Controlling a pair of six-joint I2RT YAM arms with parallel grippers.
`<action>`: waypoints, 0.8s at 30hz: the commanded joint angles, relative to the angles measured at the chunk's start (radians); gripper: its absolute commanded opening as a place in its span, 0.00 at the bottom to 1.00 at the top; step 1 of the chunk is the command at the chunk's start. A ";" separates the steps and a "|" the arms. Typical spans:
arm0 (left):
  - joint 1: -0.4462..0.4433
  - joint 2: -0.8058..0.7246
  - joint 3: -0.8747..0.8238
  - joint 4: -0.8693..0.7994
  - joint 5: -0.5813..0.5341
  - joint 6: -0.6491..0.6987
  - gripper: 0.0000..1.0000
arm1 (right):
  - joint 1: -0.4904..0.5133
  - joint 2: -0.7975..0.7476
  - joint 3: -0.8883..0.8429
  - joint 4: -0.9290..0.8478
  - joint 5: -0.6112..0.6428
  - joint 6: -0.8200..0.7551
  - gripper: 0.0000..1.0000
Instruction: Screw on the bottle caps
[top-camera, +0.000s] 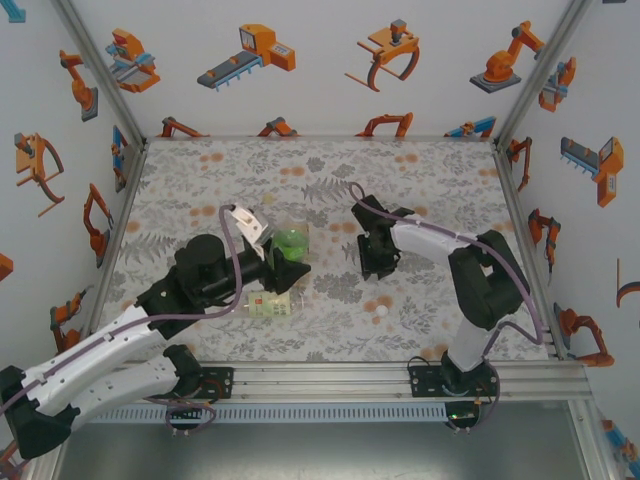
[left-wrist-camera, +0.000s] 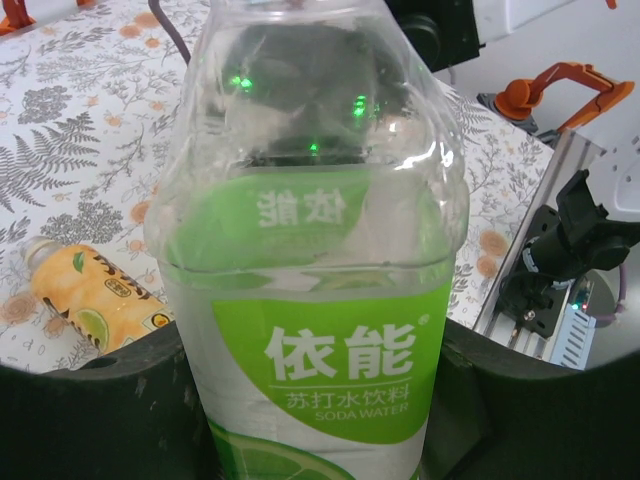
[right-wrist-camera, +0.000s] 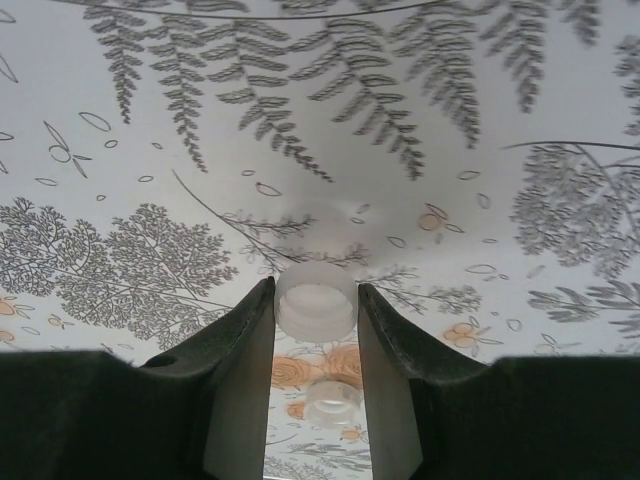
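green-label bottle (left-wrist-camera: 330, 330): neck and base running off the frame edges.
yellow-orange bottle (left-wrist-camera: 95, 300): lying left of it, one end disappearing behind it.

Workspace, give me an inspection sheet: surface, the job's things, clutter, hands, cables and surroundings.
Surface: table covered in a grey fern and orange flower print.
Job's things: green-label bottle in the left grip; yellow-orange bottle lying on its side; white cap in the right grip; second white cap loose on the table close by.
Clutter: nothing seen.
Hands: left hand shut on the green-label bottle; right hand shut on the white cap, down at the table.
Cables: purple cable looped along the left arm; second purple cable along the right arm.
Surroundings: white walls with orange robot pictures; metal frame rail at the near edge.
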 joint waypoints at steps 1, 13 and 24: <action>0.009 -0.024 -0.019 -0.002 -0.024 -0.020 0.00 | 0.012 0.011 0.020 -0.028 0.019 0.029 0.34; 0.016 -0.006 -0.019 0.011 -0.006 -0.023 0.00 | 0.021 -0.009 0.039 -0.053 0.023 0.032 0.44; 0.018 0.008 -0.016 0.021 -0.001 -0.021 0.00 | 0.024 -0.043 0.043 -0.060 0.005 0.041 0.43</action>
